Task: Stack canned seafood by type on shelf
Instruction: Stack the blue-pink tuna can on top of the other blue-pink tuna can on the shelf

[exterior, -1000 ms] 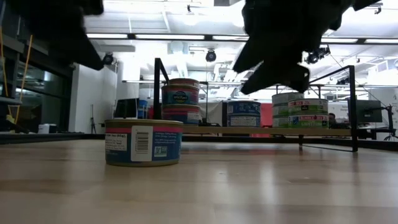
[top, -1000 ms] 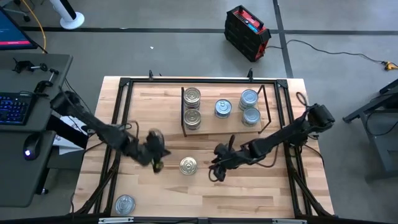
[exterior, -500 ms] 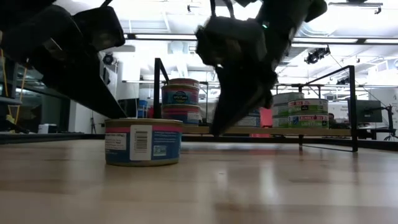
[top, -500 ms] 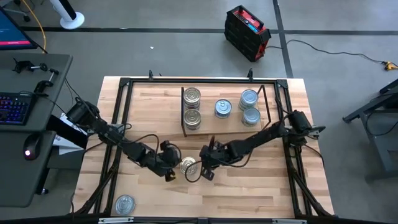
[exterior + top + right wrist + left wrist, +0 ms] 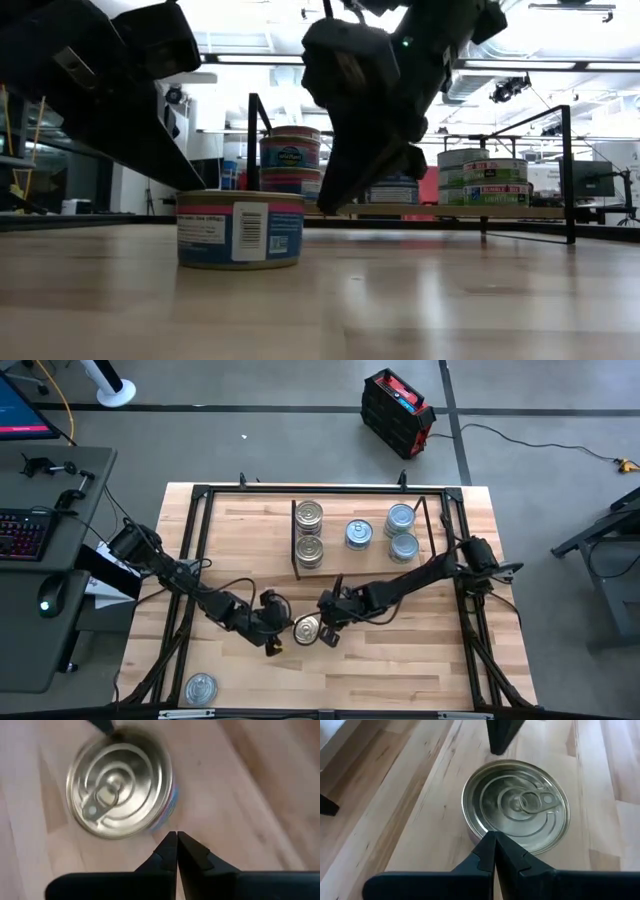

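Both arms are lowered over the open middle of the tabletop [image 5: 440,670], one either side of a single gold-lidded tin [image 5: 306,627]. The left gripper [image 5: 279,636] sits at one edge of that tin with its fingers pressed flat together and nothing between them. The right gripper [image 5: 326,632] sits at the opposite edge, its fingers likewise closed on nothing. In the left wrist view the closed tips overlap the tin's rim; in the right they end just short of it. Whether either tip actually touches the wall cannot be told. The tin stands upright, pull-tab up, pink and blue label showing in the low view.

Beyond the right gripper, on the shelf [image 5: 375,560], tins already stand in five spots. Gold-lidded tins [image 5: 309,532] are by one end bracket, a lone blue-lidded tin [image 5: 359,534] is mid-board, and silver-lidded tins [image 5: 402,532] are near the other bracket. The low view shows gold tins and silver tins in stacks of two.

One more silver-lidded tin [image 5: 201,688] lies well behind the left gripper, near the table's front corner.

Judgement: the sort is over half done. The centre tin belongs with the gold group, the corner tin with the silver. Neither is gripped at present.
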`<state>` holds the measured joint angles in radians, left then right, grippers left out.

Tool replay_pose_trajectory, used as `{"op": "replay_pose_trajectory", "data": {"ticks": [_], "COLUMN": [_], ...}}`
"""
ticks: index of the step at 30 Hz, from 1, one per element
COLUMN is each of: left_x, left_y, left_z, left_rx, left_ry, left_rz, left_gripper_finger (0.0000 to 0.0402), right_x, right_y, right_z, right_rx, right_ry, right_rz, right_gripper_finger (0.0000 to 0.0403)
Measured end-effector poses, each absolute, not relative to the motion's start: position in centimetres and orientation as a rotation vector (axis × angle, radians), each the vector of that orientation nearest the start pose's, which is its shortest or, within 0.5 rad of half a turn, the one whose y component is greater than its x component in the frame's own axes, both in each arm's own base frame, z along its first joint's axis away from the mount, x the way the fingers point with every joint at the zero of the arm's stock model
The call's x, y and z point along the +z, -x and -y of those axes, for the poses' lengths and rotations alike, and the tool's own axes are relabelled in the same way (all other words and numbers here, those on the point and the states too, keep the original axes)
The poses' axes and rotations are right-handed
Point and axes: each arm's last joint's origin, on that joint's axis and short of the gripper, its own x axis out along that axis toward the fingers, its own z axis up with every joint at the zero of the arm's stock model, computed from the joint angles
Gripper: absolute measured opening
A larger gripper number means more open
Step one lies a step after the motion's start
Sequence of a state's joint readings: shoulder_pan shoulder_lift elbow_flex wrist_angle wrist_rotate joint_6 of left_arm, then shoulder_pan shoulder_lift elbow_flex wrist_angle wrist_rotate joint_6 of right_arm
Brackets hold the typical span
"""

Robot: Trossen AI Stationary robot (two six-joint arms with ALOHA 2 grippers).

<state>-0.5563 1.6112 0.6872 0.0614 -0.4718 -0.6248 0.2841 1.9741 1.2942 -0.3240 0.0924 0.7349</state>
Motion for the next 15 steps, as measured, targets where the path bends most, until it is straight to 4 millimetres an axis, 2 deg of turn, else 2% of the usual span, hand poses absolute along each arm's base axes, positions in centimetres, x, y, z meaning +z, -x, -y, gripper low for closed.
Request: {"op": "replay_pose_trajectory", "data": {"ticks": [5, 10, 15], "left_x": [14.3, 14.9, 14.0], "left_y": [-24.8, -24.5, -24.6], "left_z": [14.6, 15.1, 15.2], "left_rx": [0.099, 0.029, -0.037], "left_ry": [0.143, 0.045, -0.108], "left_rz": [-0.72, -0.698, -0.732], "left_gripper_finger": [0.0, 0.0, 0.0], "right_x": [14.4, 14.5, 14.7], "right_y": [-38.8, -38.9, -39.1], "right_z": [-12.0, -12.9, -13.1], "right_rx": [-0.174, -0.152, -0.129], "right_ry": [-0.513, -0.52, -0.519], "right_rz": [-1.038, -1.001, -0.969], "right_gripper_finger": [0.0, 0.0, 0.0]}}
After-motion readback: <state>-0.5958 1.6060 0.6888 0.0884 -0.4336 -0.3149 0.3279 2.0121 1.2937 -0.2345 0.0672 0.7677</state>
